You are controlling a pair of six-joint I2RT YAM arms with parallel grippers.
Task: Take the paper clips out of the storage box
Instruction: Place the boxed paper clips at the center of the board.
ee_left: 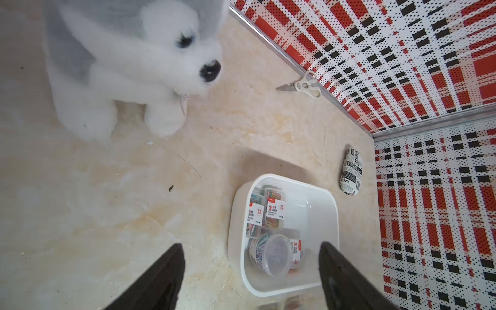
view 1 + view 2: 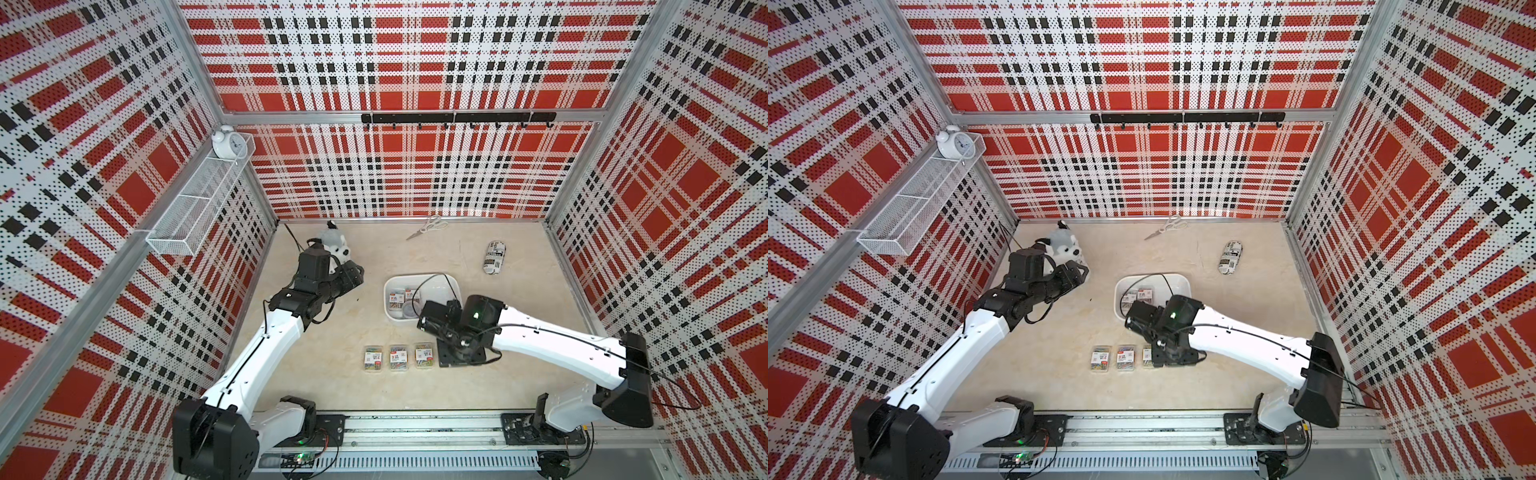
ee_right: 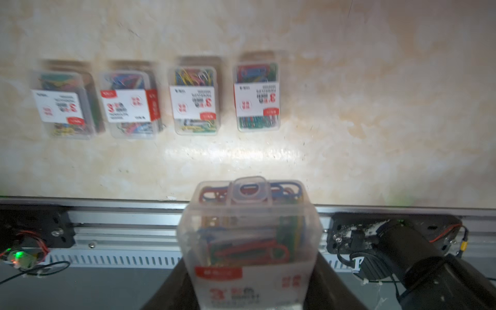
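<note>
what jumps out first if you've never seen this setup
Loud red, black and white plaid walls enclosing the table dominate. The right gripper holds a clear case of coloured clips by a row of four more cases near the table's front. A plush dog stands far left, the white storage box mid-table.

Blurry case labels (print illegible)
</note>
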